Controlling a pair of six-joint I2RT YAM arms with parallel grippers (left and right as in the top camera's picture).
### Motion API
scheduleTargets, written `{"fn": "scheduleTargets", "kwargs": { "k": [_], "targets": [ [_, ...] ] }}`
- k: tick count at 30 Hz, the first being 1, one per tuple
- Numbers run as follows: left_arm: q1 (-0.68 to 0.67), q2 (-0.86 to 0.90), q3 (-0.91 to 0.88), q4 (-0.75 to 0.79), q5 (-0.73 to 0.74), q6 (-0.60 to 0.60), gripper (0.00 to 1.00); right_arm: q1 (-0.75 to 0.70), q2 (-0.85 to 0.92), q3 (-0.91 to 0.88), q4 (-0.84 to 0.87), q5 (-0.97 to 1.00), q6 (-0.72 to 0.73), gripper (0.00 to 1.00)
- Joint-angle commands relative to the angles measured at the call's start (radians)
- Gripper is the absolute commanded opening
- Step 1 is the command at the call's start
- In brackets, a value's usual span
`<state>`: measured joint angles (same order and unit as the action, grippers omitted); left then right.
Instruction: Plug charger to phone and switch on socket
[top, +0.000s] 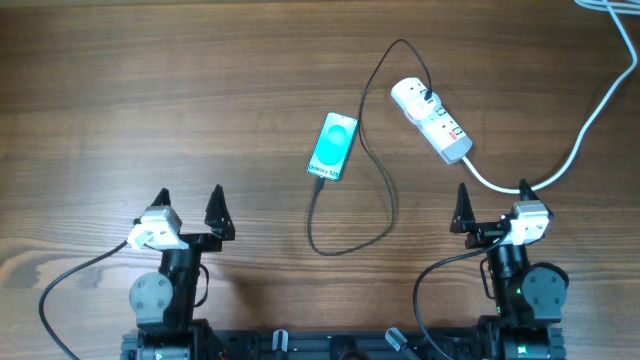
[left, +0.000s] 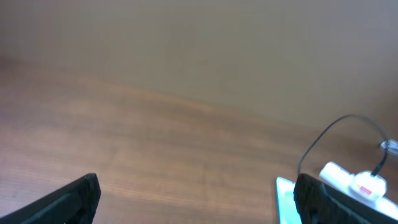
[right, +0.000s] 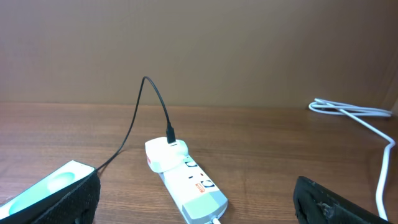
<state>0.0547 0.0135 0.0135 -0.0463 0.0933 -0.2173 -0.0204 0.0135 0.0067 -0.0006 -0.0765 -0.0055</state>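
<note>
The phone (top: 332, 146) lies flat mid-table, cyan screen up, white band towards me. It also shows in the right wrist view (right: 43, 186) and the left wrist view (left: 284, 198). The white socket (top: 432, 121) lies to its right, with a white adapter at its far end (right: 165, 155). The black charger cable (top: 388, 205) runs from the adapter, loops round, and ends at the phone's near edge. I cannot tell whether its tip is inserted. My left gripper (top: 188, 207) and right gripper (top: 491, 203) are open and empty, near the front edge.
The socket's thick white cord (top: 590, 120) curves off to the far right corner, passing just behind my right gripper. A wall stands behind the table (right: 249, 50).
</note>
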Motion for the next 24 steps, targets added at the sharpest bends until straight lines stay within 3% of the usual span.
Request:
{"fn": "scheduleTargets", "kwargs": {
  "k": [1,8,12,18,24],
  "targets": [
    [0.009,-0.010,-0.008,-0.029,-0.047,-0.002,1.00,0.006,-0.010,-0.002,0.002,0.014,-0.002,1.00],
    [0.009,-0.010,-0.008,-0.032,-0.059,0.134,1.00,0.006,-0.010,-0.002,0.002,0.014,-0.002,1.00],
    [0.009,-0.010,-0.008,-0.026,-0.164,0.137,1.00,0.006,-0.010,-0.002,0.002,0.014,-0.002,1.00],
    [0.008,-0.010,-0.008,-0.029,-0.139,0.249,1.00,0.006,-0.010,-0.002,0.002,0.014,-0.002,1.00],
    [0.008,-0.010,-0.008,-0.029,-0.135,0.270,1.00,0.006,-0.010,-0.002,0.002,0.014,-0.002,1.00]
  ]
}}
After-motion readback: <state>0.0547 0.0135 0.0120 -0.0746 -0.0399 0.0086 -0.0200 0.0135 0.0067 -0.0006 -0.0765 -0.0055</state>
